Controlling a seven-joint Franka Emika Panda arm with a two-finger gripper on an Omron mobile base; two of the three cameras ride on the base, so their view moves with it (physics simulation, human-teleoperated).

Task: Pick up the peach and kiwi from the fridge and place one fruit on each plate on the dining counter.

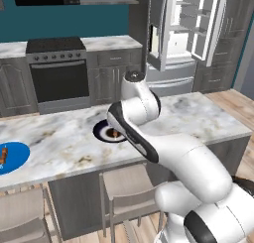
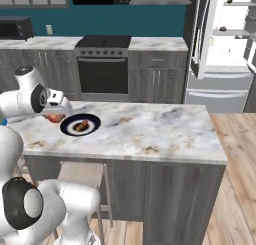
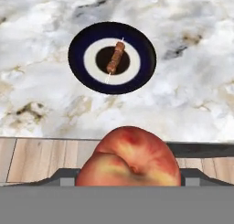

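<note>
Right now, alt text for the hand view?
A round orange-red peach sits gripped between the fingers in the foreground, above the edge of a white-grey marbled counter. Farther along the counter lies a round black plate with a pale ring, holding a small brown skewer.

A home kitchen. An oven range (image 1: 55, 68) stands among grey cabinets (image 2: 157, 84). An open fridge (image 1: 183, 33) faces a marbled island surface (image 2: 150, 126) with stools (image 1: 126, 187).

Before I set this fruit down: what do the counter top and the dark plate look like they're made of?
Counter top: looks like polished marble or an imitation, white-grey with darker veins and rusty flecks. Dark plate: probably glazed ceramic, a smooth navy-black rim around a pale ring and dark centre, with a small skewer on it. The gripper holds the peach.
</note>
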